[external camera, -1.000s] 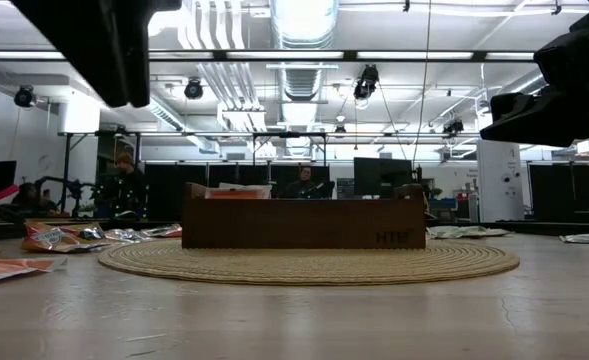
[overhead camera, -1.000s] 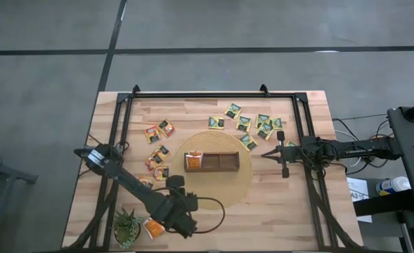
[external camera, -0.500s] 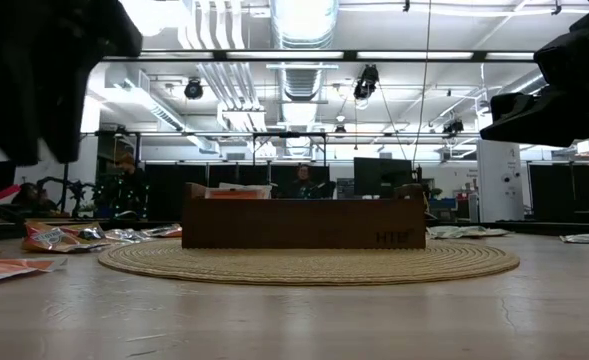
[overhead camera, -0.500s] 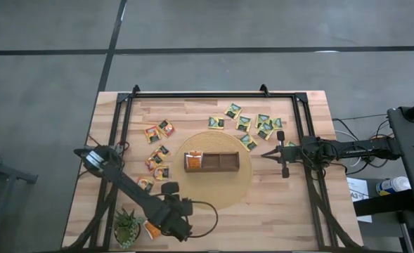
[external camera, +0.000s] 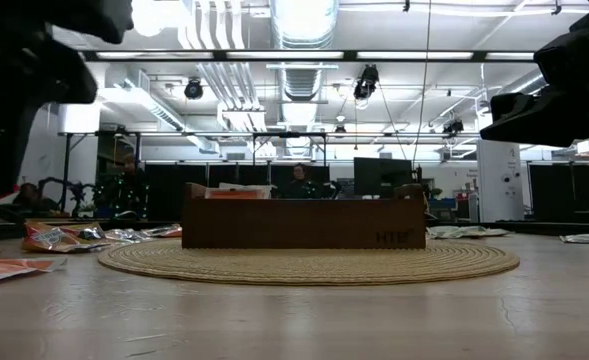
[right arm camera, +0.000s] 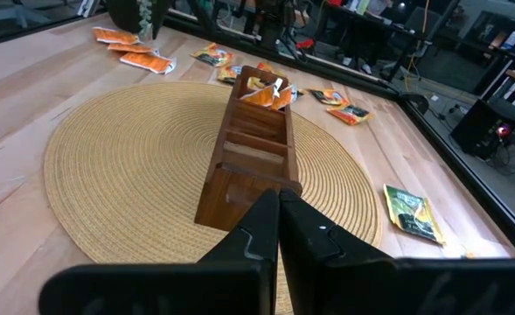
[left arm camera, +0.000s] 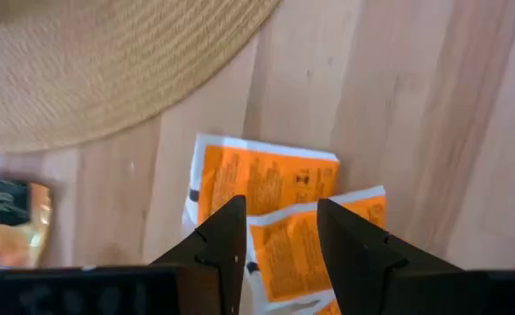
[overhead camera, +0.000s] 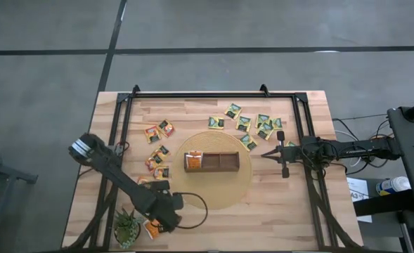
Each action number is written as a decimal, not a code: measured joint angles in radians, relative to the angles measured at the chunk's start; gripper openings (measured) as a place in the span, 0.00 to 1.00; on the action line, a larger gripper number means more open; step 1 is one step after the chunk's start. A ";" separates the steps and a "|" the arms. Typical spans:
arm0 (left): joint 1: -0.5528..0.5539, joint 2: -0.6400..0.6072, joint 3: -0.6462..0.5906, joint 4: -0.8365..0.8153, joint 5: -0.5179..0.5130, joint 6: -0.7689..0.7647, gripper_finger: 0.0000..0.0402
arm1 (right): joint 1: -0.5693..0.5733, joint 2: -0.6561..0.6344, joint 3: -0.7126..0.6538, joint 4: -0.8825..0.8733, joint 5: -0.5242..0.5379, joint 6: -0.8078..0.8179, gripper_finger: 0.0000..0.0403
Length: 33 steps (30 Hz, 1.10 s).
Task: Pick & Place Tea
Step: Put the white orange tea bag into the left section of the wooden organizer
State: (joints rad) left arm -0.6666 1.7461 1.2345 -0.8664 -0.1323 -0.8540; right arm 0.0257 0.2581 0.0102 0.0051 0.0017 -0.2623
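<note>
Orange sachets (left arm camera: 266, 188), flat, white-edged, apparently overlapping, under left gripper (left arm camera: 279, 229).

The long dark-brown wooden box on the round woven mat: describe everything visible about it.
The long dark-brown wooden box is a low, open-topped rectangular tray of dark-stained wood, split by cross walls into compartments. It sits flat at the centre of the round woven straw mat, lengthwise across the table. The compartment at its left end holds orange tea sachets lying broad side up; the other compartments look empty. The low view shows faint lettering on one long side. No gripper touches it; the shut right gripper points at its right end from a distance.
</note>
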 joint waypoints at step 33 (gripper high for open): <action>0.001 -0.102 -0.302 0.273 0.063 -0.133 0.17 | 0.000 0.000 0.000 0.000 0.000 0.000 0.02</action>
State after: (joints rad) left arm -0.6655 1.6440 0.9329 -0.5930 -0.0692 -0.9871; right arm 0.0256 0.2581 0.0102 0.0049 0.0020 -0.2623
